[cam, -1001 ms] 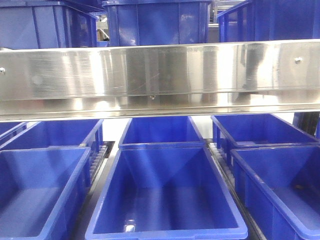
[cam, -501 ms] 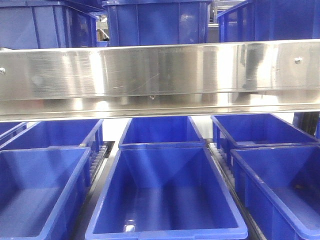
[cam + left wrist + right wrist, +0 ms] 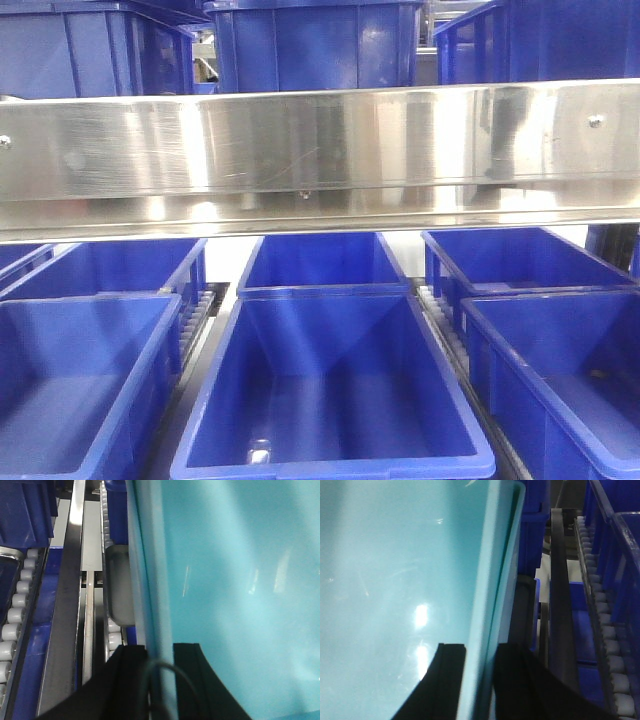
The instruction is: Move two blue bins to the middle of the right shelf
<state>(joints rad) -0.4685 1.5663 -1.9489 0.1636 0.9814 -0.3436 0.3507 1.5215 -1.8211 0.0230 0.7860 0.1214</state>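
A pale sky-blue bin fills both wrist views, and its smooth inner wall [image 3: 240,580] takes up the right of the left wrist view. My left gripper [image 3: 160,680] is shut on the bin's left rim [image 3: 150,580], one black finger inside and one outside. In the right wrist view the same pale wall [image 3: 395,580] fills the left. My right gripper [image 3: 480,682] is shut on the right rim [image 3: 492,570] in the same way. I cannot tell whether a second bin is nested in it. Neither the bin nor the grippers show in the front view.
A brushed steel shelf beam [image 3: 320,150] crosses the front view. Dark blue crates [image 3: 330,380] sit in rows below it and more [image 3: 310,45] stand above. Roller tracks [image 3: 17,610] [image 3: 607,645] and metal rails run along both sides of the held bin.
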